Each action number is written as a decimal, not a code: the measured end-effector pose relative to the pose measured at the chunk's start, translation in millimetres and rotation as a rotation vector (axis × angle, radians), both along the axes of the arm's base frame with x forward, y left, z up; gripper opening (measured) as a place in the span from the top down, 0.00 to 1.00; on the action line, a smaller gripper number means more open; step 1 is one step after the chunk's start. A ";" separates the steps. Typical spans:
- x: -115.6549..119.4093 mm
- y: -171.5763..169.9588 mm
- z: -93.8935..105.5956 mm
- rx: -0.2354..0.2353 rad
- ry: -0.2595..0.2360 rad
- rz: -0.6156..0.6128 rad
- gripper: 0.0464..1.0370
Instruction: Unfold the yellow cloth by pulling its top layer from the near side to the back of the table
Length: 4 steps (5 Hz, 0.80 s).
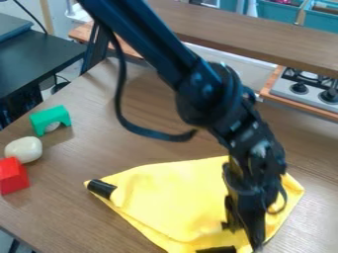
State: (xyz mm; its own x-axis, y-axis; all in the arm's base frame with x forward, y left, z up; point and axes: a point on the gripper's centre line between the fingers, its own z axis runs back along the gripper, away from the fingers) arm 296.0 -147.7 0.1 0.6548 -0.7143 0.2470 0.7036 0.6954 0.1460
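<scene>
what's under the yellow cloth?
Brown tabletop shows around the yellow cloth, so it likely rests on that. Anything else beneath is covered. The end effector is over its right part in view.

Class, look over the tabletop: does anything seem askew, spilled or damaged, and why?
The yellow cloth looks askew: it lies slanted and uneven rather than square, with a black piece at its left corner. I see no spill or damage.

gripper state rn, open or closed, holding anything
Gripper: down over the yellow cloth; open, closed or gripping it, I can't tell.
</scene>
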 end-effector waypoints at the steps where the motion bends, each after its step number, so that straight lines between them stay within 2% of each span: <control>1: 12.3 18.8 23.2 -0.042 -0.041 0.062 1.00; 2: 17.6 39.2 27.5 -0.046 -0.005 0.115 1.00; 4: 47.1 80.8 37.9 0.016 0.046 0.221 1.00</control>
State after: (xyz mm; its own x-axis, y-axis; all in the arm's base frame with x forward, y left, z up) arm 343.1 -66.9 38.0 0.8060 -0.5559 0.2032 0.5407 0.8312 0.1292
